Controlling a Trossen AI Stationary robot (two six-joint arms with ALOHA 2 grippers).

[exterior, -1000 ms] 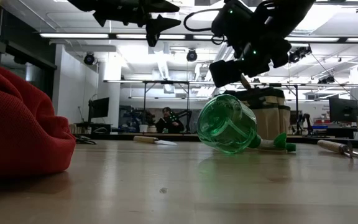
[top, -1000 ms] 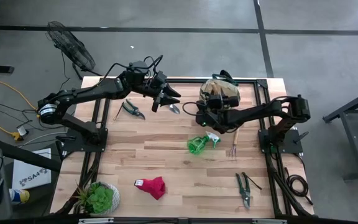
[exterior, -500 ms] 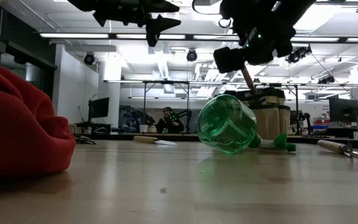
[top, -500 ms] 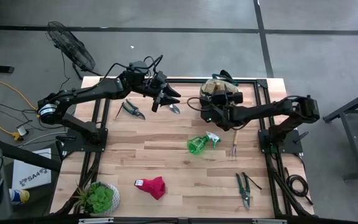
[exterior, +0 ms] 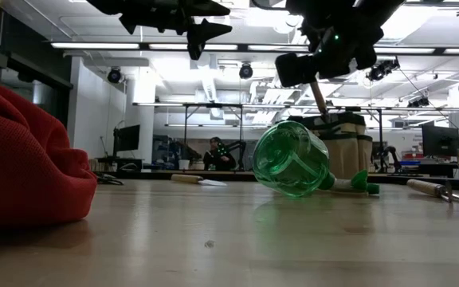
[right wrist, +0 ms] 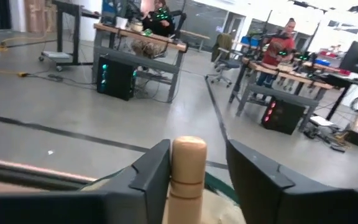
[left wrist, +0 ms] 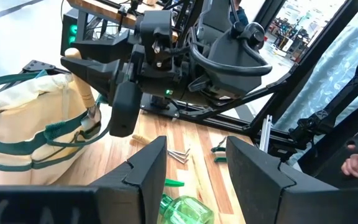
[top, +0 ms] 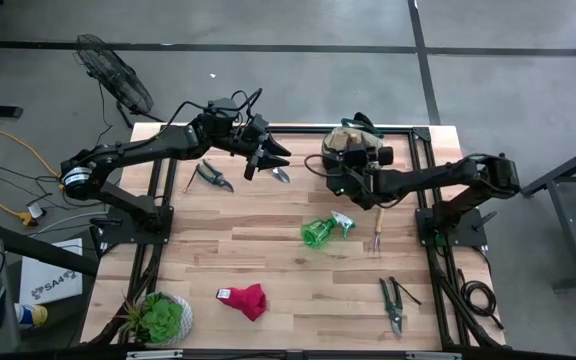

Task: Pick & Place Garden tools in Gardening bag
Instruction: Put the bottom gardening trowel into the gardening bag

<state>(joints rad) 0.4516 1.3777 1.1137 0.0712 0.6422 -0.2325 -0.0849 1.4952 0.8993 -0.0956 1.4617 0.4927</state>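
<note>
The tan gardening bag (top: 360, 143) with green trim stands at the table's far right; it also shows in the left wrist view (left wrist: 17, 127) and the low view (exterior: 345, 147). My right gripper (top: 346, 166) is at the bag's near-left rim, shut on a wooden-handled tool (left wrist: 81, 84). My left gripper (top: 268, 158) hangs open and empty above a trowel (top: 279, 175) at the far middle. Dark shears (top: 212, 177) lie at the far left. A green spray bottle (top: 320, 232), a fork (top: 377, 236), pruning shears (top: 392, 300) and a red cloth (top: 245, 299) lie on the table. My right gripper pinches the tool's wooden handle (right wrist: 187, 177) between its two fingers, below the rounded free end (right wrist: 188, 148). The tool stands nearly upright, handle end up, lifted clear of the table. Its metal end (left wrist: 93, 118) goes down behind the bag's green-trimmed rim.
A green potted plant (top: 158, 317) stands at the near left corner. The spray bottle lies on its side near the table's middle (exterior: 293, 159). The red cloth fills the low view's left (exterior: 22, 159). People sit in the room behind.
My right gripper has risen a little at the bag, carrying the wooden-handled tool, which stays shut in its fingers.
</note>
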